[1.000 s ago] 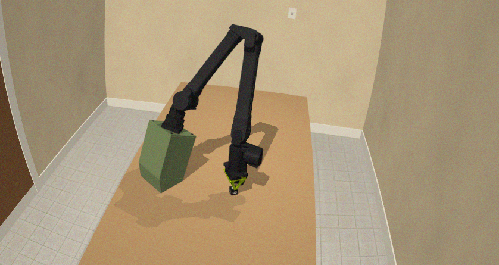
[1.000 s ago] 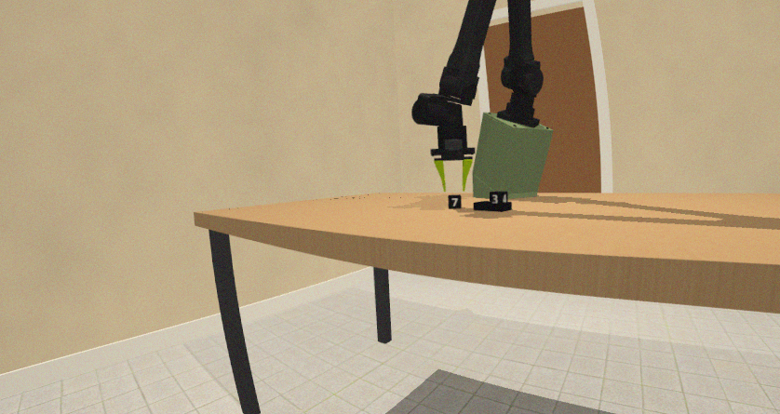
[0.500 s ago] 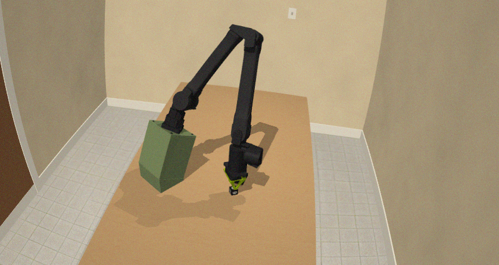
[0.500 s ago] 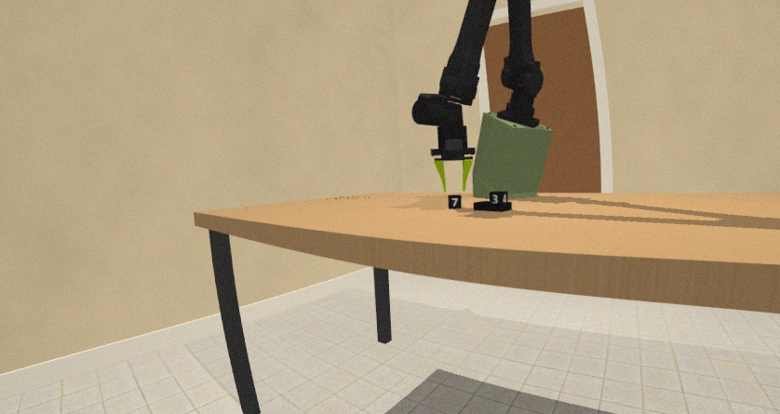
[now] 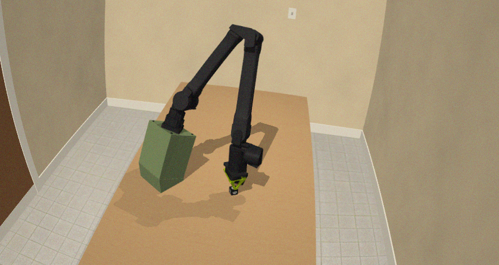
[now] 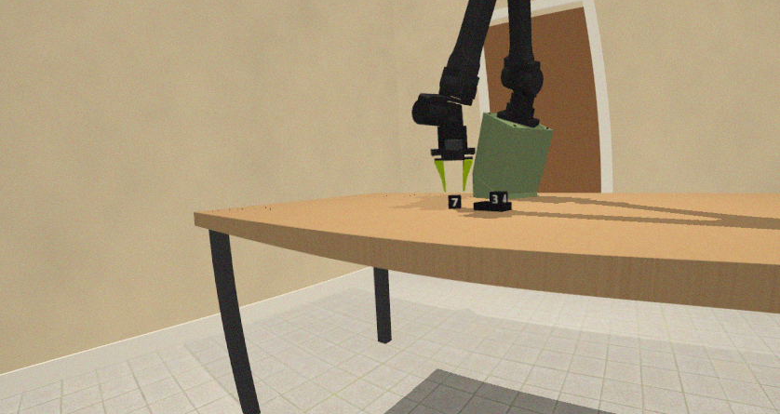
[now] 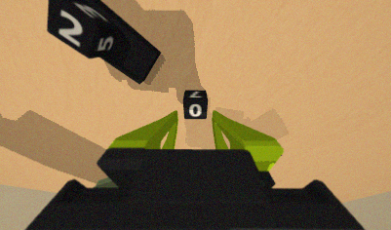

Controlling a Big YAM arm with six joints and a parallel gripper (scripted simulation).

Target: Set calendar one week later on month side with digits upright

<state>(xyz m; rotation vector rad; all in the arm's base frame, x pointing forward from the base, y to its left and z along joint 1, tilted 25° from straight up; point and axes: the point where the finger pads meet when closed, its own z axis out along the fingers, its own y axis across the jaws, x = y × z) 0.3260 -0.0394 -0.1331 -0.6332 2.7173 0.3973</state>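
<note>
In the wrist view, the gripper is spreading its fingers in the lower half, released and holding nothing. Just beyond the fingertips, the loose cube is sitting near the centre, showing a 0. The tray is lying at upper left, apart from that cube.

In the exterior view, the table is stretching across the middle right. The tray is resting there right of centre, carrying the other cube, which is showing a 3. The loose cube is standing to its left, showing a 7 below the fingertips. Behind, the green base is supporting the arm, and a brown door is filling the upper right background.
</note>
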